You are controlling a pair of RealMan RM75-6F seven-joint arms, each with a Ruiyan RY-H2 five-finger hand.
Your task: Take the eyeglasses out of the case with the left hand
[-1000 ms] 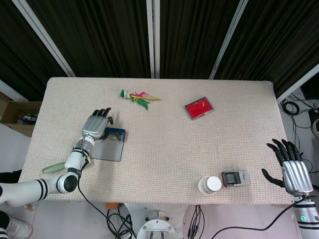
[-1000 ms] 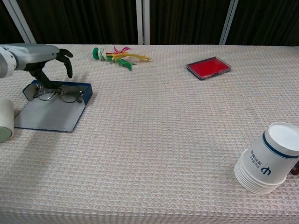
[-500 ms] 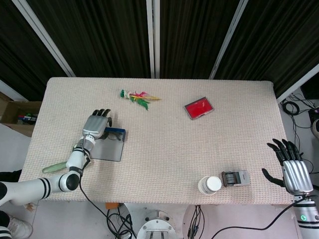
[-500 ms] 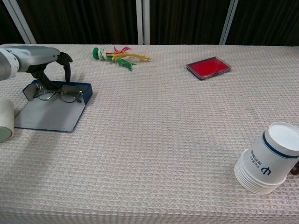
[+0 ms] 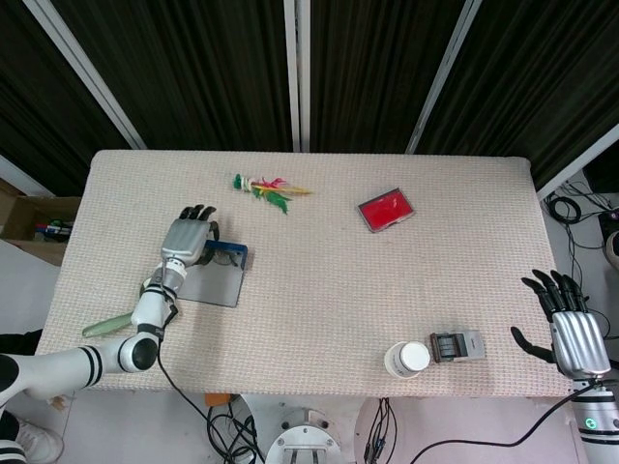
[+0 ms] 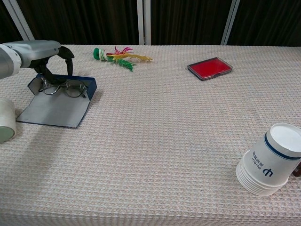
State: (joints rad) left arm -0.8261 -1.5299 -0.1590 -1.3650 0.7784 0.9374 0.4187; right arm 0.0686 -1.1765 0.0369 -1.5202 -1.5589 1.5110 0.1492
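Note:
The eyeglasses (image 6: 67,87) have thin dark frames and lie across the far end of the open blue case (image 6: 56,109), which sits at the table's left. My left hand (image 6: 43,52) reaches over the case's far left corner, its fingers (image 6: 68,55) curled down and pinching the case's far edge behind the left end of the eyeglasses. The far end of the case is tipped up slightly under them. In the head view the left hand (image 5: 188,238) covers part of the eyeglasses (image 5: 228,253) and the case (image 5: 213,278). My right hand (image 5: 567,327) hangs open off the table's right front corner.
A feathered toy (image 6: 115,55) lies at the far middle, and a red flat box (image 6: 210,68) at the far right. A stack of paper cups (image 6: 270,161) lies at the near right beside a small grey device (image 5: 455,345). A pale green and white roll (image 6: 4,127) lies near the left edge.
My left hand has curled its fingers down onto the far edge of the case. The eyeglasses and the case's far end have risen and shifted slightly away. The right hand stays still.

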